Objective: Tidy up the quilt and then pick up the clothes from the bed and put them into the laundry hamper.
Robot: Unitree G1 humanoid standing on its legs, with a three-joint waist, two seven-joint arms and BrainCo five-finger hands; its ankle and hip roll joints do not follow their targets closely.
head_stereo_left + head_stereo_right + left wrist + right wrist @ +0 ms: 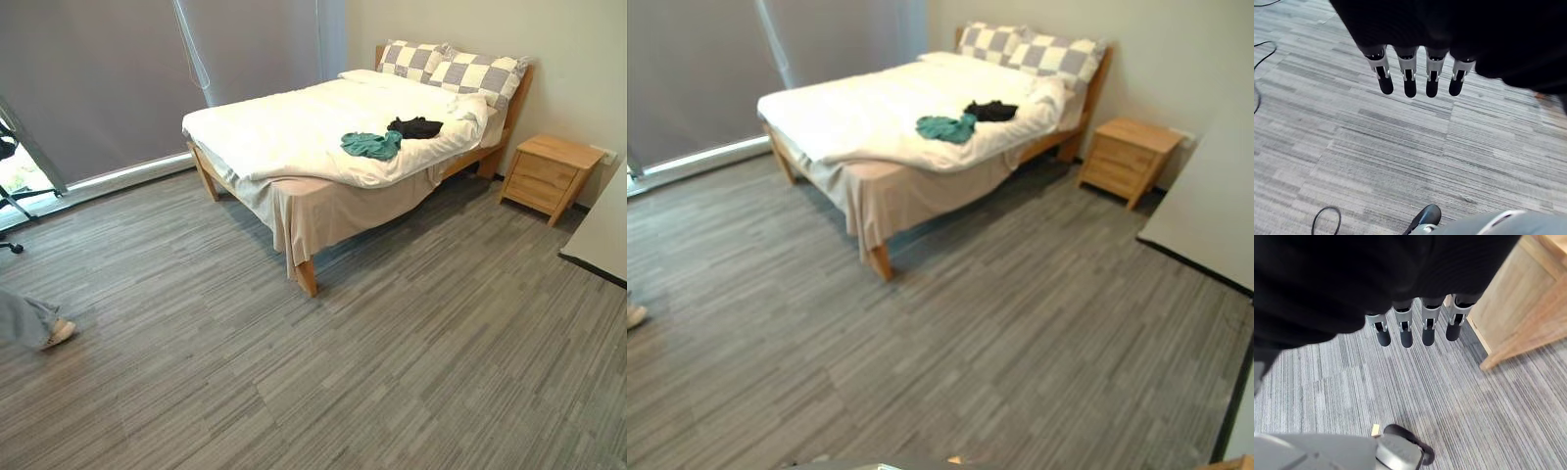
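A wooden bed (pixel 306 274) stands across the grey striped floor (pixel 392 372), well apart from the robot, its head against the far wall. A white quilt (pixel 284 132) covers the mattress, rumpled along the near edge, with a beige sheet (pixel 333 211) hanging below it toward the floor. Two pieces of clothing lie on the quilt near its right side: a teal garment (pixel 372 145) and, just beyond it toward the headboard, a black garment (pixel 415 126), the two close together. Two checked pillows (pixel 456 70) lean at the head. A wooden nightstand (pixel 549 174) sits to the right of the bed by the wall. At the left edge a person's shoe (pixel 57 334) rests on the floor.

The left hand (pixel 1418 73) hangs over bare floor with fingers straight and relaxed, holding nothing. The right hand (pixel 1415 325) hangs likewise, fingers straight and empty, near a light wooden furniture piece (pixel 1518 298).
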